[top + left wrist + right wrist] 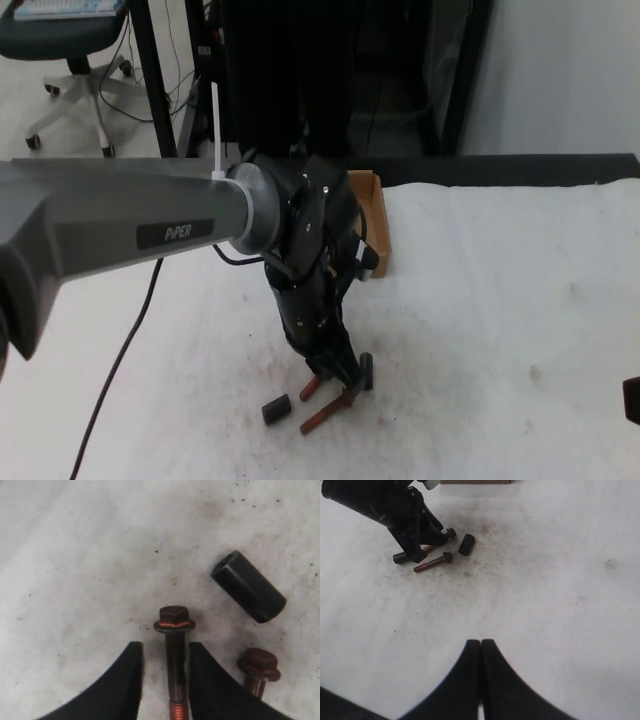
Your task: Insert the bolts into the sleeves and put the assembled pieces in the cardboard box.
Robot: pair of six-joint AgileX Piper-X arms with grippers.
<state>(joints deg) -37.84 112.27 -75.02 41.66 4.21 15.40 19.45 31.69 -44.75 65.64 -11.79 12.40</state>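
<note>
Left gripper straddles a bolt near the bench's near edge, fingers spread for the pickup; right gripper sits pressed together, empty.

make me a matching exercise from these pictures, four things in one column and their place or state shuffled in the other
Things:
1 left gripper
2 right gripper
3 sleeve
4 cardboard box

Places or states:
A shut, over bare cloth
B black, lying on its side on the cloth
C open, straddling a bolt
D at the cloth's far edge

Pairs: 1-C, 2-A, 3-B, 4-D
</note>
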